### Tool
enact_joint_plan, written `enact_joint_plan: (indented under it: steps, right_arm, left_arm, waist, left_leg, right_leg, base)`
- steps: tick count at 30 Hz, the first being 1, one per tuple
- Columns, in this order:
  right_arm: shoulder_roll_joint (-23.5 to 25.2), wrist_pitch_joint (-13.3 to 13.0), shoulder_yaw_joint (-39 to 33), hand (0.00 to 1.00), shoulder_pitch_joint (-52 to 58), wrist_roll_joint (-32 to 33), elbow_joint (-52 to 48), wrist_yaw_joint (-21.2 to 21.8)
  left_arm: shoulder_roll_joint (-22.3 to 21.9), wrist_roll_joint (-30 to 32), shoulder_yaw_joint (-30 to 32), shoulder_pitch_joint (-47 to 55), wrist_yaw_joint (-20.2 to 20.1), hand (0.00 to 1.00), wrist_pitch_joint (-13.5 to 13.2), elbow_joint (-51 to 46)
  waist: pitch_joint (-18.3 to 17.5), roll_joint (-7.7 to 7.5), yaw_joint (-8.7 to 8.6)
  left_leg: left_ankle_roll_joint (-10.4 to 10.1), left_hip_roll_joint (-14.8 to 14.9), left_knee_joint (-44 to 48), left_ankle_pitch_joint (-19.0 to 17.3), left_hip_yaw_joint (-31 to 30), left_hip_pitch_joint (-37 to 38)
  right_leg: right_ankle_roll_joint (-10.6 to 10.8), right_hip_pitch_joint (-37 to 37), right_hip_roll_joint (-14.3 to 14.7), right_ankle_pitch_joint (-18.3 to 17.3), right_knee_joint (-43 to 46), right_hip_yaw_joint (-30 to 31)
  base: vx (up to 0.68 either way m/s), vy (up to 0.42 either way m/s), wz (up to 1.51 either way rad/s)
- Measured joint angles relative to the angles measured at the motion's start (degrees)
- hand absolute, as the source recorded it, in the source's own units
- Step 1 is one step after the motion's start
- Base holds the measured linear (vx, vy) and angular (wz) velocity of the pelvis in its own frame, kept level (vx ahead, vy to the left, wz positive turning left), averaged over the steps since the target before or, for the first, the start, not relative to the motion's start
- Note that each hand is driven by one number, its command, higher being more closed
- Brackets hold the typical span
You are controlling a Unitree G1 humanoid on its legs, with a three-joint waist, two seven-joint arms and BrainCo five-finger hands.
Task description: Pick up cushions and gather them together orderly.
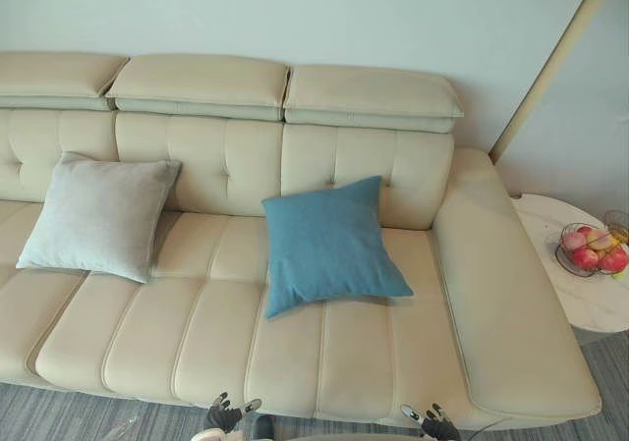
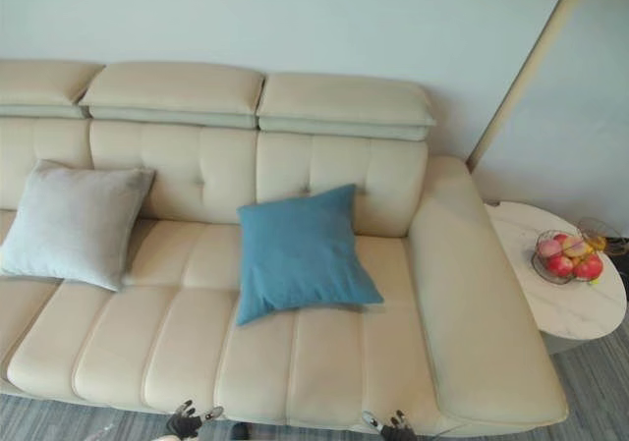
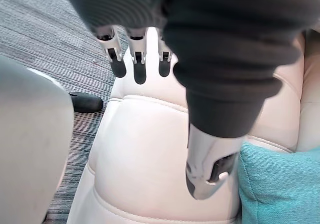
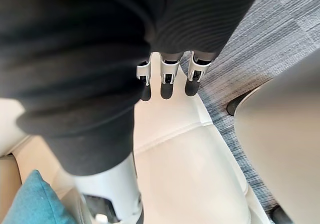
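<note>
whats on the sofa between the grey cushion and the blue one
Nothing. The stretch between the grey cushion and the blue cushion is bare cream sofa seat and backrest, as both eye views show.

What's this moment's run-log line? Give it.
left hand: open, empty | right hand: open, empty | blue cushion, grey cushion: apart on sofa, untouched
</note>
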Motion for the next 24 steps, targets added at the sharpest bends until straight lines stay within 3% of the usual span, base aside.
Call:
enact_joint_plan:
  steps: [4,6,7,8,10,11,12,13,14,16,18,19,21,23,24]
  right_arm:
    - [1.39,0.03,4.35,0.0,-2.9,-0.07,-2.81,-0.95]
    - [1.83,0.07,4.37,0.0,-2.98,-0.08,-3.03,-1.06]
    - [2.1,0.15,4.47,0.0,-2.45,-0.12,-4.81,-1.03]
    - [1.99,0.02,4.58,0.0,-2.15,-0.14,-5.07,-1.06]
    - [1.77,-0.03,5.55,0.0,-1.94,-1.45,-5.0,-1.05]
    - [1.63,0.01,5.65,0.0,-2.52,-2.25,-4.91,-1.02]
    - [1.48,0.01,5.83,0.0,-3.48,-2.33,-5.08,-1.04]
    - [0.51,0.03,5.8,0.0,-3.31,-2.33,-4.93,-1.28]
    - [-0.6,0.03,5.91,0.0,-3.91,-2.33,-5.07,-1.47]
    - [0.3,0.07,6.28,0.0,-5.63,-2.34,-5.68,-1.85]
    - [0.07,-0.07,7.29,0.0,-8.47,-2.35,-7.52,-2.33]
    - [0.02,-0.14,8.24,0.0,-9.05,-2.34,-8.59,-2.77]
    - [0.17,-0.44,8.69,0.0,-8.26,-2.32,-9.39,-3.11]
    - [-0.07,-0.47,8.74,0.0,-6.94,-2.34,-9.17,-3.42]
    - [-0.53,-0.39,8.61,0.0,-5.38,-2.33,-8.63,-3.48]
  left_arm:
    - [-0.07,0.15,-1.01,-3.98,0.54,0.0,0.09,-1.31]
    - [-0.77,0.61,-1.04,-4.28,0.54,0.0,0.06,-2.69]
    - [-1.19,0.96,-1.12,-4.28,0.48,0.0,0.06,-4.2]
    - [-1.38,0.98,-1.1,-4.18,0.49,0.0,0.0,-5.09]
    - [-0.73,0.99,-0.9,-4.13,0.48,0.0,-0.02,-6.15]
    - [-0.51,0.99,-0.61,-4.46,0.49,0.0,0.13,-6.13]
    - [-1.22,0.99,-0.16,-4.69,0.49,0.0,0.25,-6.06]
    - [-2.37,0.99,-0.44,-4.1,0.43,0.0,0.36,-5.55]
    - [-3.8,0.98,-0.57,-4.12,0.36,0.0,0.36,-5.2]
    - [-3.49,0.95,-0.61,-4.99,0.7,0.0,0.41,-5.73]
    - [-4.26,0.9,-1.49,-6.42,1.17,0.0,0.37,-5.72]
    - [-4.95,0.88,-3.28,-6.31,1.68,0.0,0.37,-5.64]
    - [-5.23,0.89,-4.61,-6.33,1.65,0.0,0.4,-4.94]
    - [-6.67,1.1,-4.97,-5.61,1.24,0.0,0.44,-4.57]
    - [-6.91,1.16,-4.87,-5.21,1.14,0.0,0.46,-4.62]
  waist:
    - [3.24,-1.02,0.43]
    - [3.73,-0.18,1.12]
    - [3.8,-0.08,1.46]
    - [3.6,-0.37,1.55]
    - [2.14,-2.32,2.46]
    - [1.69,-3.08,2.69]
    - [1.41,-2.41,3.14]
    - [0.48,-0.74,3.33]
    - [0.56,0.02,3.35]
    - [0.45,-1.43,4.06]
    - [1.67,1.5,5.87]
    - [2.08,3.31,5.82]
    - [2.58,3.36,5.67]
    - [3.34,4.32,4.21]
    - [3.35,4.29,3.45]
  left_leg:
    - [1.27,0.97,4.02,-1.9,2.16,-4.73]
    - [2.12,2.43,5.43,-2.07,2.33,-5.93]
    - [2.25,2.72,6.45,-2.18,2.08,-6.26]
    - [2.26,2.72,7.24,-2.17,1.03,-6.34]
    - [1.38,1.8,10.11,-1.46,-0.2,-8.89]
    - [1.07,1.46,11.19,-1.14,-0.32,-10.18]
    - [1.18,1.56,12.65,-1.38,-0.57,-12.16]
    - [1.63,0.88,13.16,-1.81,-1.27,-13.47]
    - [2.61,1.31,12.48,-0.11,-0.34,-13.26]
    - [2.63,0.63,16.35,-0.15,0.38,-16.54]
    - [1.83,4.45,18.22,0.4,1.31,-18.24]
    - [0.62,7.06,18.12,1.36,1.29,-18.23]
    - [-0.22,7.73,17.76,2.84,0.6,-17.97]
    - [1.12,8.46,15.67,4.7,-0.14,-16.94]
    - [1.25,8.59,14.1,1.27,0.66,-16.29]
  right_leg:
    - [0.59,-5.42,0.03,2.48,3.77,1.56]
    - [0.38,-5.94,0.24,2.1,5.92,0.86]
    - [-1.28,-8.99,-0.34,-2.14,19.84,-1.35]
    - [-0.25,-9.47,-1.08,-4.12,29.45,-1.93]
    - [0.7,-8.71,-3.76,-3.07,37.26,-1.03]
    - [1.42,-9.69,-3.14,-3.27,36.47,-1.21]
    - [1.43,-10.51,-1.86,-3.12,35.48,-1.23]
    - [2.53,-8.83,-0.82,-3.92,31.04,-0.64]
    - [4.3,-6.4,-0.79,-7.4,33.89,1.59]
    - [4.14,-4.07,-2.45,-9.75,31.16,4.11]
    - [3.28,-1.84,0.6,-12.27,24.11,1.94]
    - [1.54,-0.31,2.65,-13.42,21.36,-0.04]
    - [-1.25,0.1,3.16,-16.22,21.92,-2.25]
    - [-1.93,0.61,4.26,-16.96,23.06,-4.72]
    - [-2.85,0.84,4.06,-16.9,23.27,-6.79]
  base:
    - [-0.14,0.028,-0.28]
    - [-0.1,-0.008,-0.01]
    - [-0.09,-0.036,0.17]
    - [-0.08,-0.079,0.35]
    - [-0.04,-0.144,0.35]
    - [-0.07,-0.123,0.19]
    - [-0.05,0.006,0.22]
    - [-0.05,0.01,0.29]
    - [-0.02,-0.004,0.29]
    - [-0.15,-0.202,-0.07]
    - [-0.3,-0.278,-0.58]
    - [-0.32,-0.211,-0.46]
    - [-0.33,-0.213,0.02]
    - [-0.3,-0.171,0.45]
    - [-0.3,-0.127,0.48]
